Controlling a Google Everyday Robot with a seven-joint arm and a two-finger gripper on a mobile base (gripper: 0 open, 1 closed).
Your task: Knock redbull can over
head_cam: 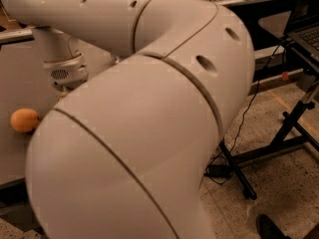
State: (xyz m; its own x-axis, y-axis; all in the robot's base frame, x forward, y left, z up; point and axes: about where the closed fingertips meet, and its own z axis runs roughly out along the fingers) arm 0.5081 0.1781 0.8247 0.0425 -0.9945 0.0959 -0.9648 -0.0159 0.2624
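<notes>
The redbull can is hidden; no blue-and-silver can shows in the camera view. My own white arm (149, 113) fills most of the picture, its elbow bulging close to the camera. The gripper (63, 78) hangs from the wrist at the upper left, above the grey table (20, 78). Only its upper part with a small grille shows; its lower part is hidden behind my arm.
An orange fruit (25, 120) lies on the grey table at the left, below and left of the gripper. At the right stand a black metal stand (294, 128), a cable (244, 123) on the speckled floor, and a laptop (306, 29).
</notes>
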